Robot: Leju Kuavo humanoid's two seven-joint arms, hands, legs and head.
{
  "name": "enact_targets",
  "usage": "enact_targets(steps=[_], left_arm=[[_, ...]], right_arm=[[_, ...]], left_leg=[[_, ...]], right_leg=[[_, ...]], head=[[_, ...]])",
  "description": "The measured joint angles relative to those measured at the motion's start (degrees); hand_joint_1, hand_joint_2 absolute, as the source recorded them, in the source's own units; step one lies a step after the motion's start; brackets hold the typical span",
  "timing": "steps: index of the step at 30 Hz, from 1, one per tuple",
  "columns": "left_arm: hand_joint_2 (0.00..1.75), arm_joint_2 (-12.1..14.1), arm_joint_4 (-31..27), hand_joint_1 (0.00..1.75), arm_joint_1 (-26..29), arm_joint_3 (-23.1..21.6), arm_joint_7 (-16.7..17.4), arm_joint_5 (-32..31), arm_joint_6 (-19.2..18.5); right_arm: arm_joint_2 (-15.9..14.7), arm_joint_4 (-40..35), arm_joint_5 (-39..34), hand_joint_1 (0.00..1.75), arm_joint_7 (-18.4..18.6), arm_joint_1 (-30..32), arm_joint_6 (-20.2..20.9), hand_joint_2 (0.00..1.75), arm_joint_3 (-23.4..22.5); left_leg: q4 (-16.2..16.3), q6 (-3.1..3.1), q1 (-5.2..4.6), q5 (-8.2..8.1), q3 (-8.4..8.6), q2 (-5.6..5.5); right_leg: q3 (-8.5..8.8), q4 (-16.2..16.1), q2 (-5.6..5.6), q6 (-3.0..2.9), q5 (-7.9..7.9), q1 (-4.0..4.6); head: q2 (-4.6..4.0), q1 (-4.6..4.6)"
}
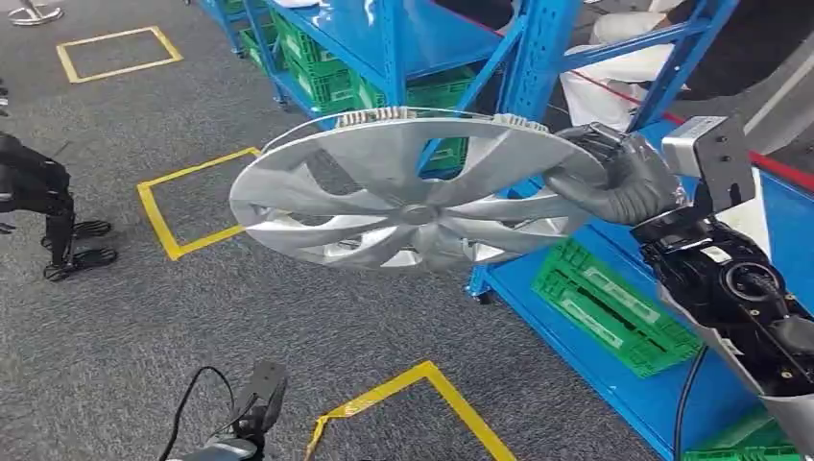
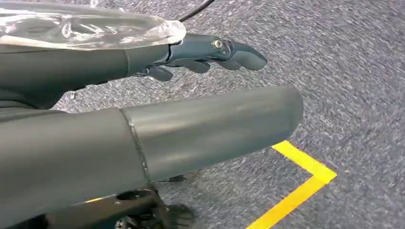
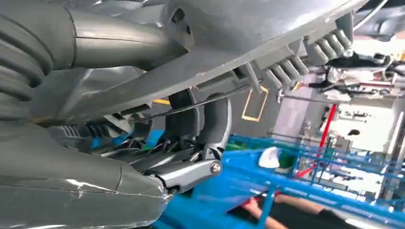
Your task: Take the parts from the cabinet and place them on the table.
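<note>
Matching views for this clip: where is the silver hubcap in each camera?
Head view: hubcap mid-frame, held at its rim by the right hand.
Left wrist view: not in it; the left hand hangs over carpet.
Right wrist view: hubcap across the upper frame, gripped.
Shared landmark: yellow floor tape.
</note>
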Motion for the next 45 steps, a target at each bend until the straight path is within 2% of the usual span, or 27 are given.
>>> enact_targets(steps=[3,4,6,8,9,11,13,14,18,19,20,21,23,25,26,28,29,30,34,35,36,37,39,40,41,43,45], left_arm=[[0.00,0.04,0.02,0.00,0.08,0.00,0.02,0.00,0.00],[0.00,0.04,0.00,0.00,0.14,-0.02,0.02,0.00,-0.02],[0.00,0.18,0.02,0.00,0.02,-0.02,0.00,0.02,0.00],[0.00,0.13,0.02,0.00,0.02,-0.02,0.00,0.02,-0.02],[0.00,0.13,0.02,0.00,0.05,-0.02,0.00,0.02,0.00],[0.00,0.15,0.02,0.00,0.09,-0.02,0.02,0.02,0.00],[0.00,0.17,0.02,0.00,0.06,-0.02,0.02,0.02,0.00],[0.00,-0.02,0.02,0.00,0.05,-0.02,0.02,0.00,0.00],[0.00,0.04,0.02,0.00,0.25,-0.02,0.07,0.04,-0.06],[0.00,0.18,0.00,0.00,0.30,-0.02,0.07,0.07,-0.07],[0.00,0.13,0.02,0.00,0.39,-0.02,0.07,0.11,-0.07],[0.00,0.17,0.02,0.00,0.30,-0.02,0.07,0.17,-0.07],[0.00,0.15,0.02,0.00,0.20,-0.04,0.07,0.15,-0.07],[0.00,0.13,0.00,0.00,0.31,-0.07,0.07,0.15,-0.15],[0.00,0.18,0.02,0.00,0.35,-0.07,0.07,0.15,-0.15],[0.00,0.33,0.02,0.00,0.34,-0.07,0.07,0.15,-0.15],[0.00,0.31,0.00,0.00,0.29,-0.09,0.07,0.11,-0.15],[0.00,0.15,0.00,0.00,0.12,-0.09,0.18,0.00,-0.15],[0.00,0.20,0.02,0.00,0.24,-0.11,0.24,0.00,-0.15],[0.00,0.22,0.02,0.00,0.30,-0.11,0.24,0.00,-0.15],[0.00,0.24,0.02,0.00,0.27,-0.11,0.24,0.00,-0.13],[0.00,0.31,0.02,0.00,0.19,-0.11,0.24,0.00,-0.13],[0.00,0.26,0.02,0.00,0.21,-0.11,0.24,0.00,-0.15],[0.00,0.20,0.02,0.00,0.25,-0.11,0.24,0.00,-0.15],[0.00,0.20,0.02,0.00,0.25,-0.11,0.24,0.00,-0.15],[0.00,0.22,0.02,0.00,0.25,-0.11,0.24,0.00,-0.15],[0.00,0.09,0.02,0.00,0.25,-0.13,0.24,0.02,-0.13]], right_arm=[[0.02,-0.15,0.02,1.75,-0.02,0.04,0.00,1.75,-0.02],[0.00,-0.15,0.04,1.75,0.02,0.05,0.00,1.75,-0.15],[0.00,-0.17,0.20,1.75,0.02,0.04,0.04,1.75,-0.28],[0.00,-0.15,0.20,1.75,0.02,0.28,0.04,1.75,-0.44],[0.00,-0.15,0.20,1.75,0.04,0.56,0.09,1.75,-0.42],[-0.02,-0.15,0.26,1.75,0.07,0.84,0.13,1.75,-0.44],[-0.02,-0.17,0.37,1.75,0.04,0.65,0.15,1.75,-0.48],[-0.02,-0.20,0.37,1.75,0.02,0.61,0.18,1.75,-0.55],[0.04,-0.35,0.37,1.75,-0.02,0.57,0.42,1.75,-0.59],[0.04,-0.53,0.37,1.75,-0.02,0.58,0.42,1.75,-0.61],[0.04,-0.52,0.37,1.75,0.00,0.55,0.42,1.75,-0.66],[0.04,-0.70,0.35,1.75,-0.02,0.45,0.42,1.75,-0.68],[0.04,-0.76,0.35,1.75,-0.09,0.46,0.50,1.75,-0.70],[0.04,-0.76,0.37,1.75,-0.02,0.71,0.52,1.75,-0.66],[0.04,-0.76,0.37,1.75,-0.02,0.80,0.50,1.75,-0.66],[0.04,-0.79,0.37,1.75,-0.04,0.74,0.50,1.75,-0.66],[0.04,-0.85,0.37,1.75,-0.07,0.64,0.50,1.75,-0.66],[0.02,-1.14,0.37,1.75,-0.07,0.63,0.50,1.75,-0.74],[0.02,-1.49,0.35,1.75,-0.11,0.66,0.50,1.75,-0.79],[0.00,-1.57,0.37,1.75,-0.09,0.65,0.50,1.75,-0.85],[0.00,-1.60,0.37,1.75,-0.04,0.67,0.52,1.75,-0.85],[0.00,-1.60,0.35,1.75,-0.07,0.71,0.50,1.75,-0.85],[-0.02,-1.60,0.35,1.75,-0.11,0.87,0.50,1.75,-0.85],[-0.02,-1.60,0.35,1.75,-0.11,1.15,0.50,1.75,-0.85],[-0.02,-1.60,0.35,1.75,-0.11,1.53,0.50,1.75,-0.85],[-0.02,-1.60,0.35,1.75,-0.18,1.74,0.48,1.75,-0.85],[-0.04,-1.62,0.24,1.75,-0.48,1.61,0.39,1.75,-0.87]], left_leg=[[-0.03,0.97,-0.07,-0.01,0.00,-1.56],[-0.36,1.25,0.25,0.12,0.34,-1.89],[-0.41,1.81,0.23,0.20,0.37,-2.67],[-0.37,1.88,0.04,0.17,0.36,-3.77],[-0.35,1.88,-0.04,0.17,0.38,-4.46],[-0.19,1.87,-0.05,0.17,0.41,-5.86],[0.04,1.81,-0.05,0.13,0.52,-7.18],[-0.04,1.73,0.19,0.16,0.37,-7.51],[-0.52,0.21,0.60,0.96,-0.26,-9.69],[-0.45,0.07,0.29,0.87,-0.31,-9.42],[0.62,-0.11,0.06,0.03,-0.77,-5.90],[4.05,-0.32,0.09,-2.26,-2.45,-3.72],[14.08,-0.89,0.31,-6.62,-7.25,-2.65],[18.88,-1.28,0.48,-7.51,-9.77,-2.45],[17.07,-1.39,0.64,-6.15,-8.89,-2.36],[6.96,-1.52,0.85,-1.56,-3.37,-1.33],[1.74,-1.59,0.84,0.15,-0.29,0.84],[0.22,-1.31,0.26,-0.35,0.33,2.12],[0.13,0.58,0.15,-0.12,-0.07,-0.71],[-0.20,0.91,0.42,0.03,0.20,-1.16],[-0.23,1.12,0.43,0.07,0.24,-1.62],[-0.22,1.47,0.41,0.12,0.22,-1.97],[-0.20,1.65,0.13,0.05,0.22,-3.19],[-0.18,1.68,0.02,0.05,0.22,-3.84],[-0.12,1.68,-0.06,0.05,0.23,-4.59],[0.09,1.66,-0.08,0.04,0.31,-6.09],[0.08,1.61,0.10,0.05,0.17,-7.10]], right_leg=[[0.57,-0.29,-1.24,0.92,-0.28,-0.05],[0.51,0.28,-0.14,1.30,-0.97,-0.33],[-2.45,7.14,3.04,1.48,-5.25,-0.55],[-7.01,16.92,3.78,1.65,-9.16,-0.54],[-8.46,19.61,3.85,1.62,-9.46,-0.53],[-6.95,15.57,4.00,1.20,-5.95,-0.53],[-2.00,4.52,5.66,0.46,-0.11,-0.47],[-0.59,1.29,8.23,0.03,0.01,-0.59],[-0.03,-0.02,6.79,-0.23,0.12,-0.04],[0.64,-1.09,5.84,-0.71,0.68,-0.81],[1.00,-1.64,5.29,-0.85,0.95,-0.63],[0.99,-1.73,4.65,-1.23,1.01,-0.57],[0.93,-1.66,3.42,-1.25,0.99,-0.51],[0.91,-1.63,2.14,-1.24,0.90,-0.53],[0.91,-1.59,1.60,-1.18,0.85,-0.53],[0.98,-1.26,0.48,-0.78,0.48,-0.62],[1.02,-0.89,0.11,-0.39,0.16,-0.56],[0.68,-0.43,-0.20,0.12,-0.26,0.04],[1.27,-0.61,-1.96,1.15,-0.65,-0.19],[1.22,-0.10,-0.99,1.58,-1.38,-0.56],[0.43,2.17,1.38,1.63,-3.11,-0.63],[-1.53,6.44,2.74,1.63,-5.51,-0.65],[-6.50,16.94,3.77,1.66,-9.70,-0.55],[-8.16,19.98,3.87,1.58,-10.44,-0.55],[-8.57,20.15,3.92,1.40,-9.68,-0.52],[-5.29,12.43,4.24,0.78,-4.34,-0.50],[-1.28,2.64,7.68,0.02,0.24,-0.47]], head=[[0.00,0.22],[0.00,0.33],[0.00,0.74],[0.00,0.87],[0.00,0.87],[0.00,0.96],[0.00,1.03],[0.00,1.01],[0.00,1.00],[0.00,1.03],[0.00,1.05],[0.00,0.52],[0.00,0.46],[0.00,0.28],[0.00,0.26],[0.00,0.13],[0.00,0.04],[0.00,-0.22],[0.00,0.42],[0.00,0.57],[0.00,0.81],[0.00,0.87],[0.00,1.07],[0.00,1.05],[0.00,1.05],[0.00,1.09],[0.00,1.24]])
